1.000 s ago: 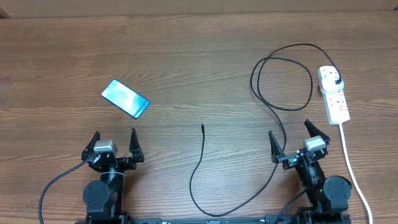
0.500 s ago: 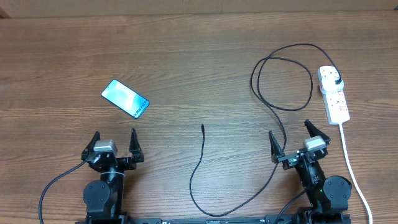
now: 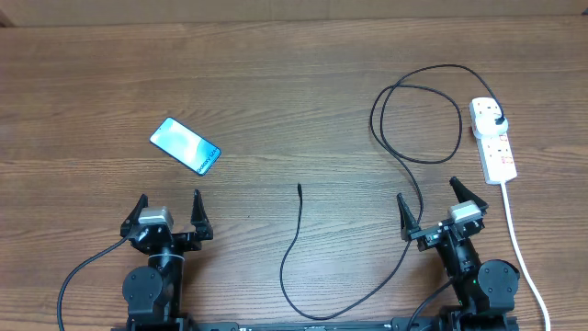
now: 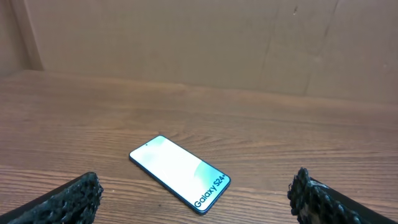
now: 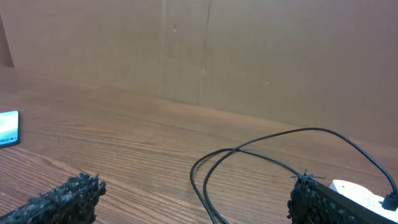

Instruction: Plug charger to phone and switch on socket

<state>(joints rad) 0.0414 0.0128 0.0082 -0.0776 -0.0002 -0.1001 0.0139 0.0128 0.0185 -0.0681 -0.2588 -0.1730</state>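
The phone [image 3: 186, 145] lies flat at the left of the table, its light-blue screen lit and reading "Galaxy" [image 4: 179, 173]. The charger [image 3: 296, 246] is a thin black cable; its connector tip [image 3: 299, 188] rests mid-table, and the cable loops [image 5: 249, 155] to a white plug in the socket [image 3: 492, 138], a white power strip at the far right. My left gripper [image 3: 169, 205] stands open just below the phone, holding nothing. My right gripper [image 3: 429, 196] is open too, beside the cable and left of the socket, its jaws wide with cable passing between them on the table.
A white cord [image 3: 522, 248] runs from the socket down the table's right edge. A brown cardboard wall [image 4: 199, 43] closes the far side. Both arm bases [image 3: 152, 285] sit at the near edge.
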